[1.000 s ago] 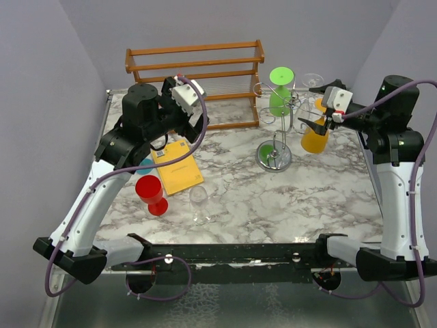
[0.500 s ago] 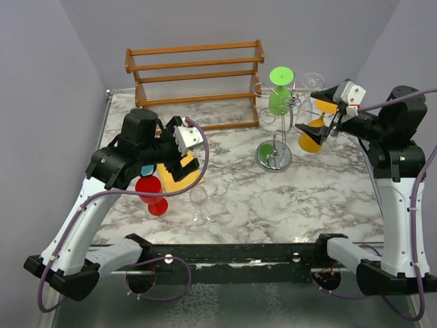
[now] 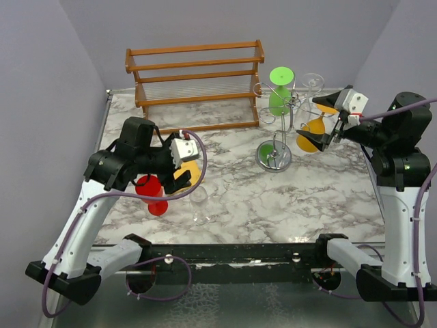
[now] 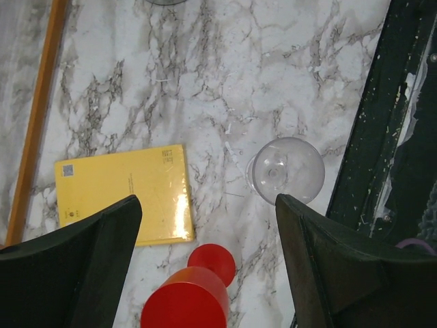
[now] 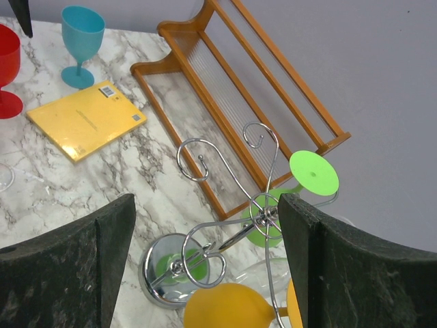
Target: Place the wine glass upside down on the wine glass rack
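Observation:
The silver wine glass rack (image 3: 275, 154) stands right of centre, and its curled arms (image 5: 205, 160) fill the right wrist view. Three glasses hang on it upside down: a green one (image 3: 278, 100), a clear one (image 3: 313, 81) and an orange one (image 3: 309, 139). My right gripper (image 3: 327, 121) is open just right of the orange glass (image 5: 229, 309), apart from it. An upright clear wine glass (image 3: 199, 201) and a red glass (image 3: 151, 191) stand near the front left. My left gripper (image 3: 174, 174) hovers open above them, with the red glass (image 4: 186, 301) low between its fingers and the clear glass (image 4: 287, 171) by the right finger.
A brown wooden slatted rack (image 3: 196, 80) lines the back edge. A yellow booklet (image 4: 123, 195) lies flat by the red glass. A blue glass (image 5: 80, 42) stands left of the booklet. The black front rail (image 3: 232, 254) runs along the near table edge.
The right gripper opened and drew back from the orange glass, which now hangs on the rack. The left arm swung forward and down to above the red glass.

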{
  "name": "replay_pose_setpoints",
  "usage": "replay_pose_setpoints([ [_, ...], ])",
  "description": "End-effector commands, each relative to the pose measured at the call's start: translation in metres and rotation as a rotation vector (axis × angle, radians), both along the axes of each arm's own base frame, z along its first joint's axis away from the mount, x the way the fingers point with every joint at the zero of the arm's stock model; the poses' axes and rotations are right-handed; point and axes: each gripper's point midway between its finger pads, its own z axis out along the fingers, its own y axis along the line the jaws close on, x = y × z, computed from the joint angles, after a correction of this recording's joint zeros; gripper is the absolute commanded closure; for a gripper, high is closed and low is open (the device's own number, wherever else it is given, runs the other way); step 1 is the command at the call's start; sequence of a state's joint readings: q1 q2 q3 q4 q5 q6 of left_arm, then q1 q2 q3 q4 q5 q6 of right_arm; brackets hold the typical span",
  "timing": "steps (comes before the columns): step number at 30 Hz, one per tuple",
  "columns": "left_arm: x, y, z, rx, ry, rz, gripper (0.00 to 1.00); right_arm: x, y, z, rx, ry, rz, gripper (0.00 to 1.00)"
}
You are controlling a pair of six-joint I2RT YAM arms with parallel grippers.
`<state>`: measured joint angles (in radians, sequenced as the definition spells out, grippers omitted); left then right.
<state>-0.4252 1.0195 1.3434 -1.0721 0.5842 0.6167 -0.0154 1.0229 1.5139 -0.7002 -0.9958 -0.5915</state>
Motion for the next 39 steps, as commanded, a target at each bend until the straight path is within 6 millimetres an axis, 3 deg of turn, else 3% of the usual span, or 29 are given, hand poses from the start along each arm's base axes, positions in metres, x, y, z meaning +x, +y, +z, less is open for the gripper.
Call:
replay_pose_setpoints([
  [1,-0.017,-0.009,-0.001,-0.016,0.076,-0.082,0.19,-0.006,-0.004,0.009,-0.007,-0.023,-0.03,0.16],
  [8,-0.022,-0.022,-0.016,0.067,0.108,-0.115,0.24,-0.004,-0.003,0.003,-0.005,-0.016,-0.02,0.16],
  [28,-0.008,-0.036,-0.053,0.261,0.077,-0.149,0.4,0.001,-0.005,-0.016,-0.019,0.004,-0.027,0.15],
  [39,-0.014,-0.041,-0.073,0.328,0.119,-0.194,0.64,0.004,-0.007,-0.022,-0.031,0.01,-0.039,0.15],
])
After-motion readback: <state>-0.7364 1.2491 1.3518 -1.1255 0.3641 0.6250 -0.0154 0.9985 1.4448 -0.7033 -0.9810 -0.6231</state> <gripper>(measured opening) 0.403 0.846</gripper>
